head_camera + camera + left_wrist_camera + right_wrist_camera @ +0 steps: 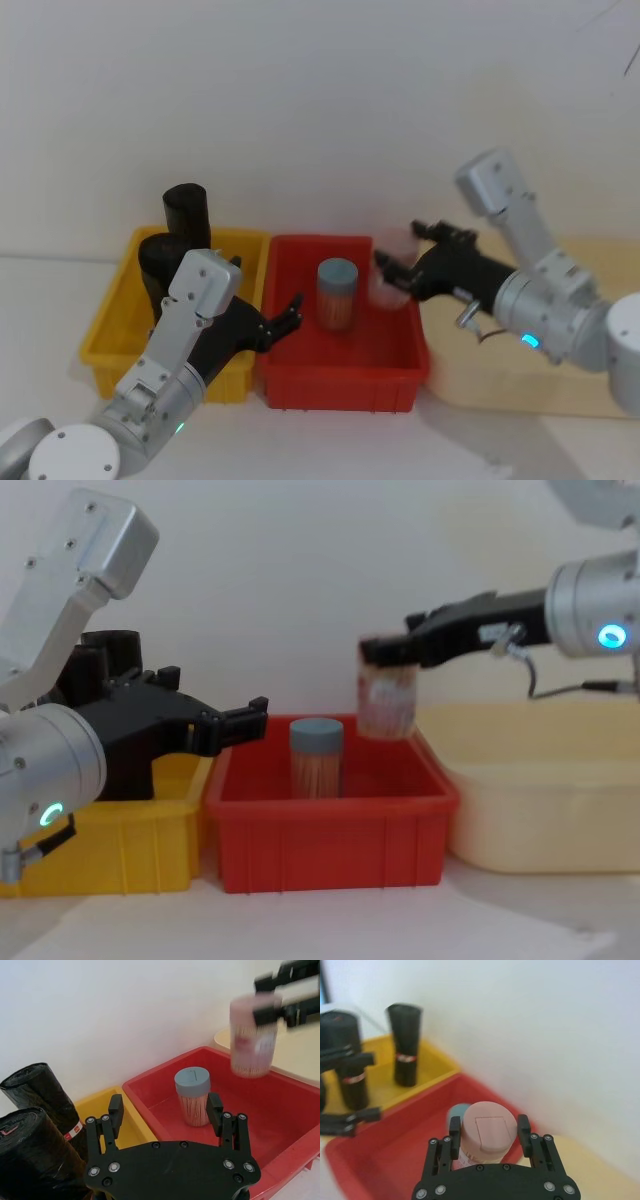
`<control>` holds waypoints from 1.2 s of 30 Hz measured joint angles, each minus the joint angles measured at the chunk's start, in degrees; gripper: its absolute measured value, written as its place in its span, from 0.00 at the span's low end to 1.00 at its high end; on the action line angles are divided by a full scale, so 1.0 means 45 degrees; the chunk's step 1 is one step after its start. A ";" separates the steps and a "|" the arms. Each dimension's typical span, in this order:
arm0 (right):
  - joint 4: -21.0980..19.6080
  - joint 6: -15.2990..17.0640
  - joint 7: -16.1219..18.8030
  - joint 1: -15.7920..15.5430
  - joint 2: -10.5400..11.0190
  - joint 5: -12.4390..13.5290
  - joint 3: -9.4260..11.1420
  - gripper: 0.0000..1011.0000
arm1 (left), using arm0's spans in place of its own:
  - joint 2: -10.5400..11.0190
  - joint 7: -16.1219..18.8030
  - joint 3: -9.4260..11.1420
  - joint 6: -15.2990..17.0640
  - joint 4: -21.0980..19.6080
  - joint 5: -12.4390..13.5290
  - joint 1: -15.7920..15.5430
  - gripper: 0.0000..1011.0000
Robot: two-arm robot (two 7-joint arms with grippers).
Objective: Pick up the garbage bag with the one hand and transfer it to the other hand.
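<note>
1. Setting: a plain white wall stands behind a white tabletop. In the head view, from nine to three o'clock, the table carries a yellow plastic bin (105, 335), a red plastic bin (340, 385) and a shallow cream tray (540, 820).
2. Task thing: two black, glossy, cylindrical garbage bag rolls stand upright in the yellow bin. The rear roll (187, 212) is at twelve o'clock of the front roll (158, 262). Neither is grasped.
3. Left gripper (165, 1110): its fingers are spread wide and empty. It hovers over the shared edge of the yellow and red bins, with the rolls at about ten o'clock.
4. Right gripper (488, 1125): it is clamped around a pink-lidded clear jar (487, 1132), held in the air above the red bin's three-o'clock rim. A blue-lidded clear jar of toothpicks (337, 293) stands inside that bin.
5. Step, as judged: the pick-up is not yet begun. The left gripper would need to swing to a roll, and the right gripper would need to shed its jar before receiving.
6. Labels: each roll bears a red-and-white band, and the pink-lidded jar carries a printed label. No writing is legible.
</note>
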 joint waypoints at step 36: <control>0.1126 0.0731 -0.0631 0.0435 0.0812 -0.1236 0.0248 0.89 | 0.0000 0.0000 0.0000 0.0000 0.0000 0.0000 0.0000 0.99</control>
